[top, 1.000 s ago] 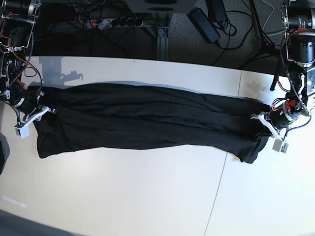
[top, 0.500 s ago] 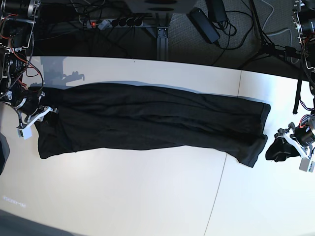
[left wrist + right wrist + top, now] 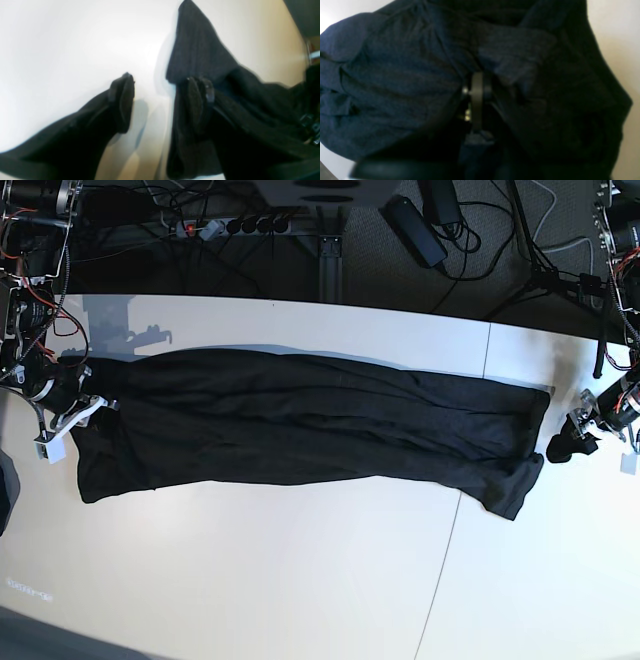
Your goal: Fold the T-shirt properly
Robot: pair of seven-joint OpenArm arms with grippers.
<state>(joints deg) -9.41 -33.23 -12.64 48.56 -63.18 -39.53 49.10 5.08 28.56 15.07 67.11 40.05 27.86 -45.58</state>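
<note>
The black T-shirt [image 3: 300, 420] lies as a long, creased band across the white table [image 3: 300, 580]. My right gripper [image 3: 75, 412] is at the band's left end. In the right wrist view the gripper [image 3: 476, 100] is shut, with dark cloth [image 3: 407, 62] bunched around its fingers. My left gripper [image 3: 568, 446] sits just off the band's right end, above bare table. In the left wrist view the gripper [image 3: 160, 97] is open and holds nothing. The shirt's corner [image 3: 200, 50] lies beside its right finger [image 3: 197, 100]. No rainbow trim shows.
A seam [image 3: 455, 520] runs across the table right of the middle. Behind the table's far edge are a power strip [image 3: 235, 225], a black adapter [image 3: 415, 230] and loose cables. The arm bases stand at the far left and far right.
My left gripper let go of the shirt's right end and opened. It swung out to the right, then came back close to the end. The right end settled flat. The right gripper barely moved.
</note>
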